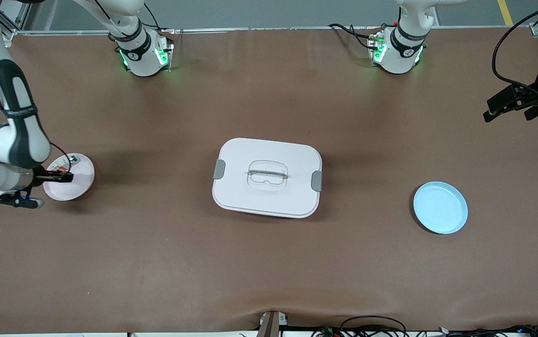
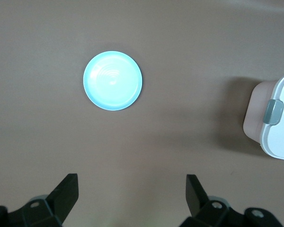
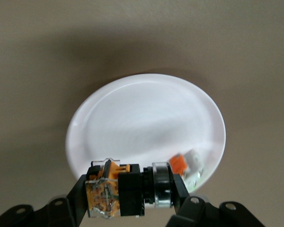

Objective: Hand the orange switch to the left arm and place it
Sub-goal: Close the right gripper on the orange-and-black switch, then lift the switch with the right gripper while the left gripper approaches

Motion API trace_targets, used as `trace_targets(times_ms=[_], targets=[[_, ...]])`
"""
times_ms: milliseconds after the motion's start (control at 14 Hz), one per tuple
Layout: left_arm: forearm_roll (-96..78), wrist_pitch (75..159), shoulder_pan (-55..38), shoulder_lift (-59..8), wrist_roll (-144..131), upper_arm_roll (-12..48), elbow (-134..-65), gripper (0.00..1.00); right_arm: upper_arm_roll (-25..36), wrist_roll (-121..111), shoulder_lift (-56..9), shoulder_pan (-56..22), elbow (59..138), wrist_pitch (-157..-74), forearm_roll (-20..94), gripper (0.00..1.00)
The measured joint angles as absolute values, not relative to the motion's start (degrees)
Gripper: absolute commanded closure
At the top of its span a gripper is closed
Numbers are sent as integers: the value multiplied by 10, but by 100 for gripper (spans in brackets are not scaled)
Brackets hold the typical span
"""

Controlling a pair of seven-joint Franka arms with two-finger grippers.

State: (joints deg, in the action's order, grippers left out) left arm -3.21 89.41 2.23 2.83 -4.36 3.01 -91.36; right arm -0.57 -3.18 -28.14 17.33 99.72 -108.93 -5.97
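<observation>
Orange switch point(image 3: 120, 189) is clamped in my right gripper point(image 1: 61, 176), just over the pink plate point(image 1: 79, 185) at the right arm's end of the table; a whitish part point(image 3: 191, 163) sits in that plate. So pickup looks done, approx. the first leg only. Left to do, I'd judge: carry past the box point(image 1: 267, 177) mid-table w/o touching it, hand off, then reach the blue plate point(image 1: 440, 207). My left gripper point(image 1: 517, 106) waits w/ jaws wide, holding nothing, over the left arm's end.
</observation>
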Motion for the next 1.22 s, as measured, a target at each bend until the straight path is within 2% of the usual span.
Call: trace_targets(times_ms=[215,358,931,1218], targets=[[-40,894,22,28,-44,33,-911,0,-9,28,-264,136,910,-953,-22,100],[-59,894,21,28,-44,34,-904,0,-10,81,-254,105,885,-914,-2,100],[-188,889,17,28,-44,36,-897,0,-13,298,-236,26,867,-869,131,100],[-277,890,15,23,-43,36,-897,0,-17,458,-235,-49,829,-869,178,100]])
